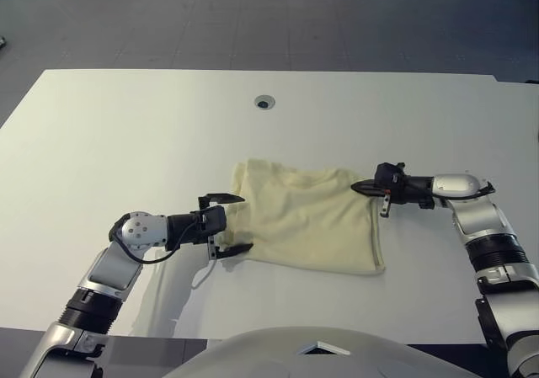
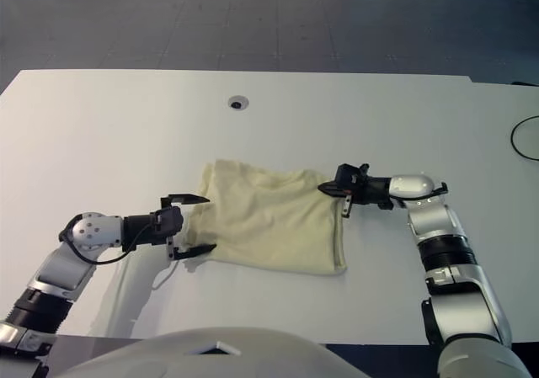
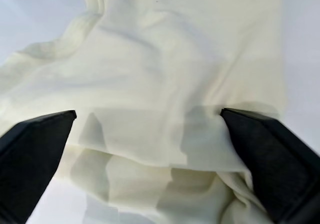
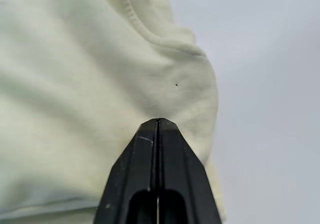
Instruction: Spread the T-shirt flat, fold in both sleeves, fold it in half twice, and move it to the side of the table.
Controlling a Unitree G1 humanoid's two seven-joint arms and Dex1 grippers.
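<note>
A pale yellow T-shirt (image 1: 307, 222) lies partly folded and rumpled in the middle of the white table (image 1: 126, 125). My left gripper (image 1: 244, 223) is open at the shirt's left edge, both fingertips over the cloth, low over the table. The left wrist view has the fabric (image 3: 165, 59) spread between its dark fingertips (image 3: 45, 134). My right gripper (image 1: 355, 188) is shut, its tip touching the shirt's upper right corner. In the right wrist view the closed fingers (image 4: 158, 120) point at the hemmed fabric (image 4: 75, 84), with no cloth seen between them.
A round cable hole (image 1: 264, 102) sits in the table behind the shirt. A black cable loop (image 2: 526, 138) shows at the far right edge. Bare tabletop stretches left, right and behind the shirt; the front edge runs close below it.
</note>
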